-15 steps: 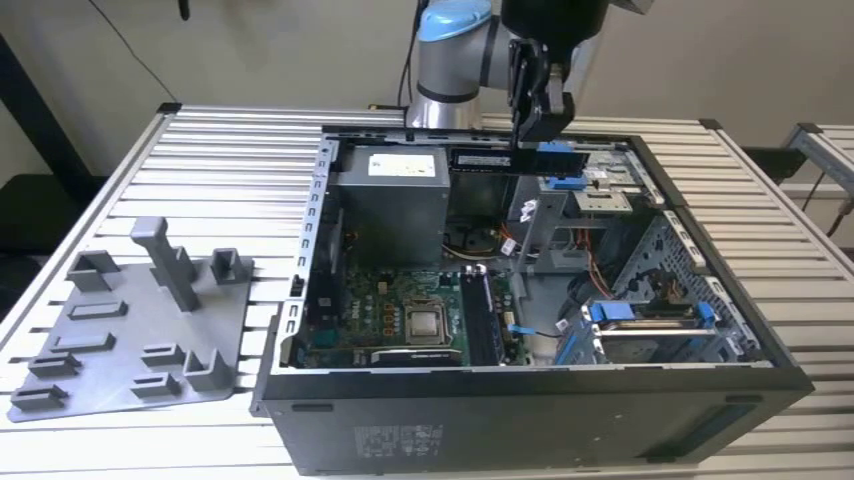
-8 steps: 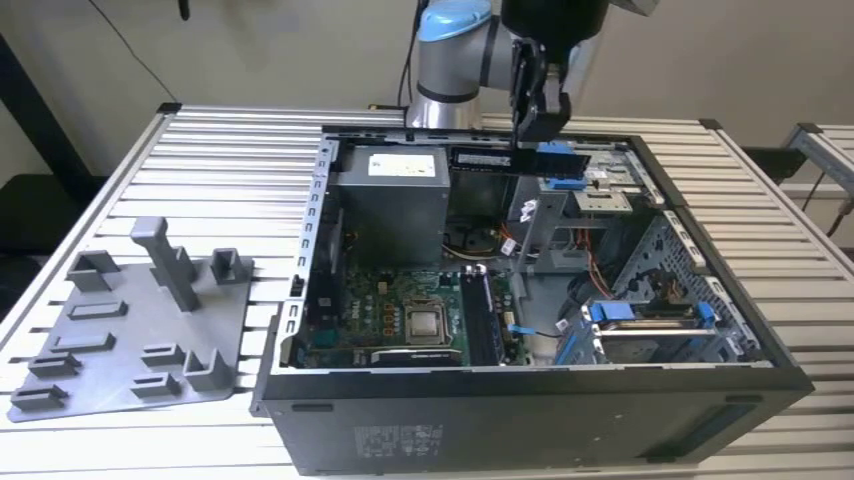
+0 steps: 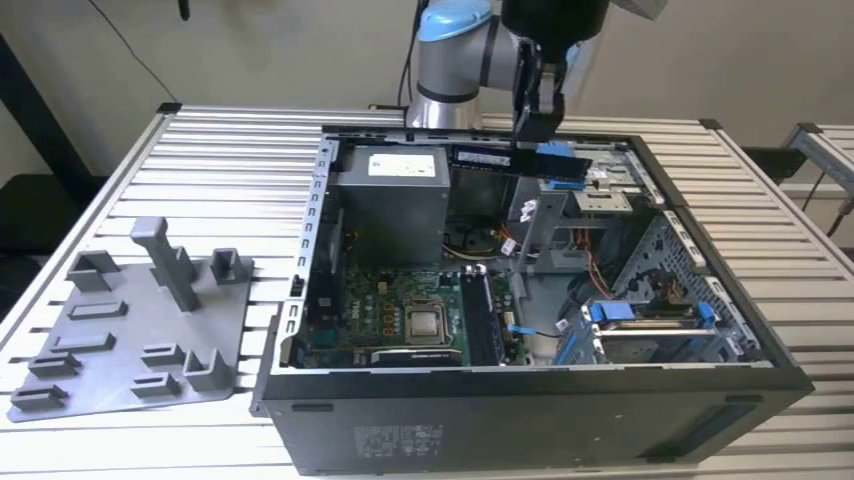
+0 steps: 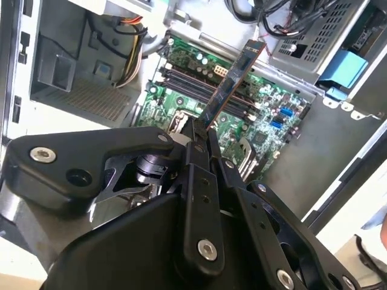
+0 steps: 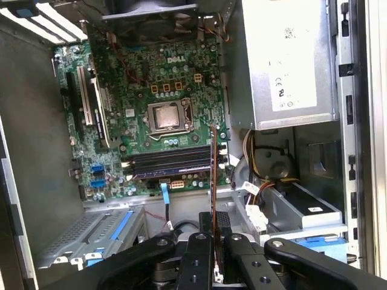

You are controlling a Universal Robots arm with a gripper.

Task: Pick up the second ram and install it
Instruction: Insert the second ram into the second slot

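Exterior view: second ram (image 3: pixel 487 158) in fingers (image 3: pixel 537 122), tray (image 3: pixel 134 345) beside case (image 3: pixel 534 425).

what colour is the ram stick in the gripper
Dark green-black with black chips. The second ram shows best in the second wrist view.

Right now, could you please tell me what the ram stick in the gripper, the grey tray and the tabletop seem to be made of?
The second ram: circuit-board laminate, probably fibreglass, dark matte with black chips. The grey tray: likely plastic, uniform matte grey, moulded posts. The tabletop: looks like aluminium slats, pale silvery sheen, ribbed profile.
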